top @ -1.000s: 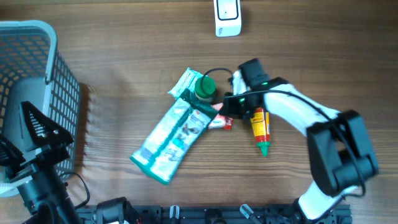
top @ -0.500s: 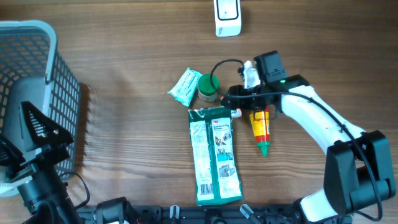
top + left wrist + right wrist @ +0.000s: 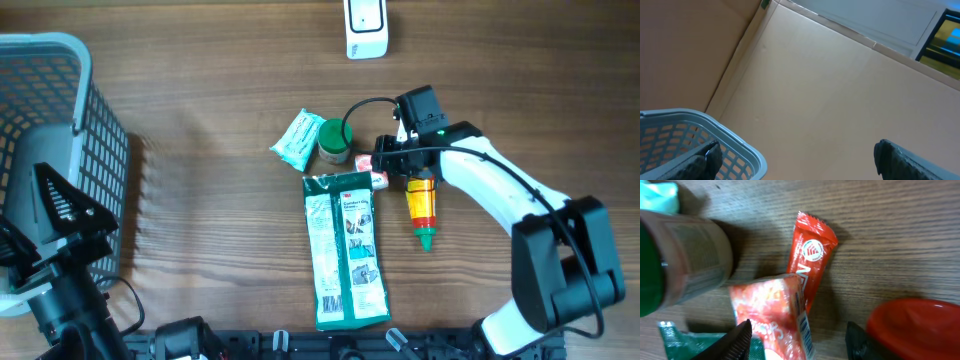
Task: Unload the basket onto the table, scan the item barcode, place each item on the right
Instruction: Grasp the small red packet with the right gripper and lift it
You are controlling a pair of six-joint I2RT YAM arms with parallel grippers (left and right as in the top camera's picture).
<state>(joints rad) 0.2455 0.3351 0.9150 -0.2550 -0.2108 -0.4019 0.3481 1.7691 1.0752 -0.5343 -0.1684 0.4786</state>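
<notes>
Overhead: pouch (image 3: pixel 345 250) flat on table (image 3: pixel 200 120), near centre, long axis near to far, well apart from scanner (image 3: pixel 365 28) at far edge. Right gripper (image 3: pixel 384 166) just right of pouch's far end, over sachet (image 3: pixel 377 180), between jar (image 3: pixel 333 142) and bottle (image 3: pixel 422 205). Basket (image 3: pixel 60 60) at left.

Left wrist: left gripper (image 3: pixel 797 160) spread wide, empty, basket corner at lower left.

Right wrist: jaws parted, clamping nothing; sachet on table below them.

Green pouch (image 3: pixel 346 250) flat, white scanner (image 3: pixel 366 28) well apart
</notes>
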